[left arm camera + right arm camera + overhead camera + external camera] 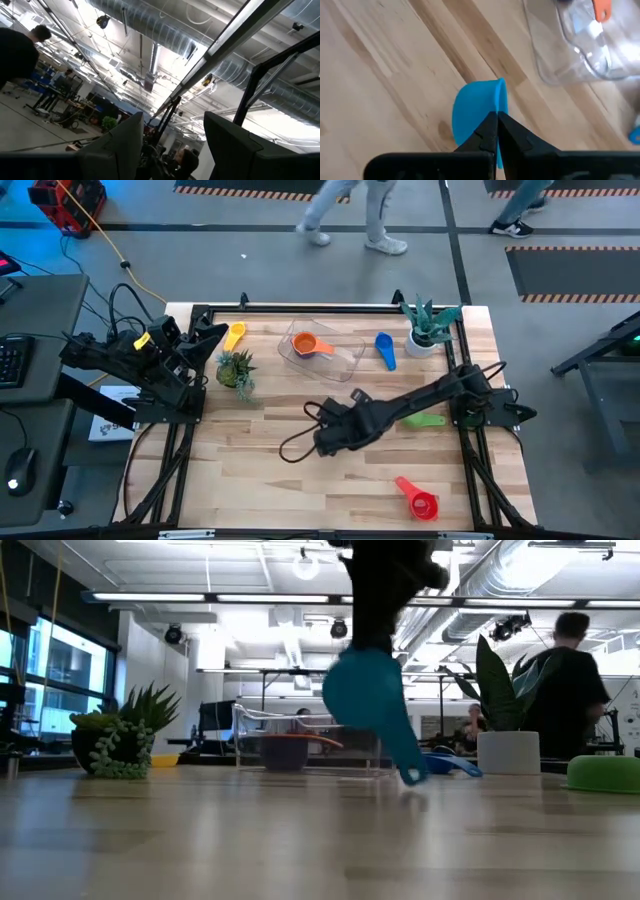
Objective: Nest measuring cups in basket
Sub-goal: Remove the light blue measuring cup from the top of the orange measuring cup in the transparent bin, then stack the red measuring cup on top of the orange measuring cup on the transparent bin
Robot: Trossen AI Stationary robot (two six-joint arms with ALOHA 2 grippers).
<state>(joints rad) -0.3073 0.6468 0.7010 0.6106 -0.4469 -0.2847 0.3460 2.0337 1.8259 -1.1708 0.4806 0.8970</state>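
Observation:
My right gripper [497,125] is over the middle of the table [335,435], shut on the light blue measuring cup [472,117]. In the low view that cup [368,700] hangs in the air. The clear basket [345,360] stands beyond it toward the far edge, with the orange cup [310,346] lying inside. On the table lie the yellow cup [234,334], blue cup [386,350], green cup [425,420] and red cup [420,502]. My left gripper [172,150] is open, parked at the far left corner and pointing up. My right gripper pinches the wall of the light blue cup's bowl at its rim [499,102] between the two fingers, coming from above. The cup is lifted clear of the table and tilted, with its handle [408,768] hanging down below the bowl.
A small green plant [237,370] stands left of the basket, and a white-potted plant [430,332] stands at the far right corner. A cable loop [295,445] trails from the right arm. People walk on the floor beyond the far edge.

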